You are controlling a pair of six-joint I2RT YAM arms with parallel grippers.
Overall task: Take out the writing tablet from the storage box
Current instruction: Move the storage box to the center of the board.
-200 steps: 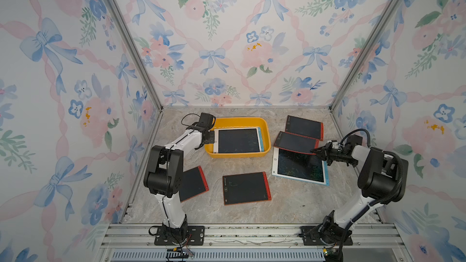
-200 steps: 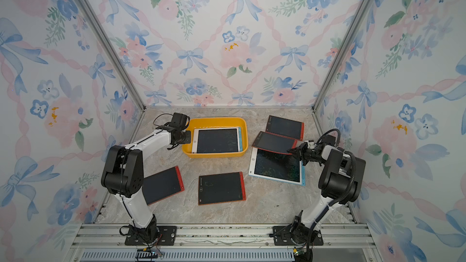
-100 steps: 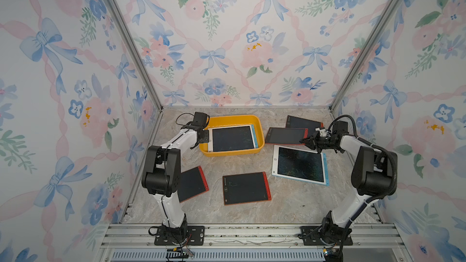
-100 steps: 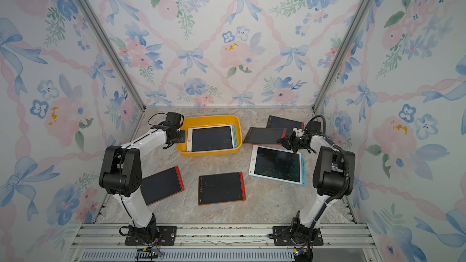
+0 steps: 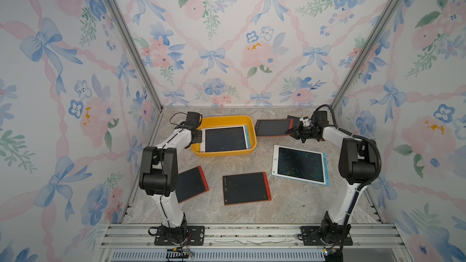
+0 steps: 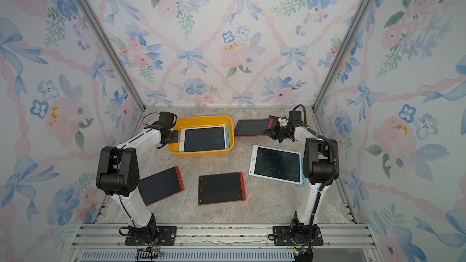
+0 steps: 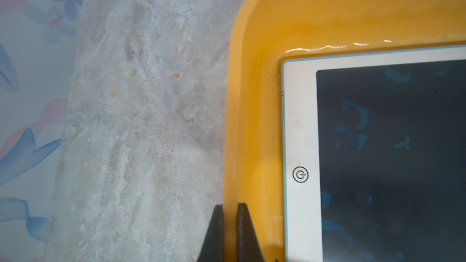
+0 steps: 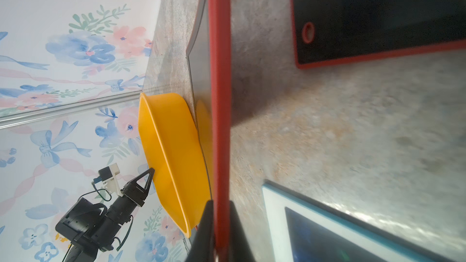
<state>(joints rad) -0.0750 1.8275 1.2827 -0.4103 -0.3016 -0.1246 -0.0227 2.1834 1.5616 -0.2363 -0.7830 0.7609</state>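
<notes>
Desk [image 5: 290, 207] is bearing the storage box [image 5: 224, 118]. Left end effector [image 7: 230, 233] is gripping its rim; right end effector [image 8: 221, 233], a red writing tablet [image 5: 273, 127].

the storage box [image 5: 222, 153] is glossy yellow-orange all over. the writing tablet [image 5: 225, 139] in it has a white frame, a pale blue edge, a black power mark and a dark screen with faint blue and green scribbles. the large tablet [image 5: 300, 165] wears the same white, pale blue and dark scheme. the held tablet [image 5: 273, 127], the middle tablet [image 5: 245, 188] and the left tablet [image 5: 191, 183] are black with red edging. the surface [image 5: 290, 205] is marbled grey, white and beige. the walls [image 5: 227, 46] show blue bows, a pink ribbon lattice, pink and blue flowers and green leaves on white. the left arm [image 5: 174, 137] and right arm [image 5: 335, 132] are white with black joints. the left claw [image 7: 229, 207] and right claw [image 8: 220, 205] are black.
</notes>
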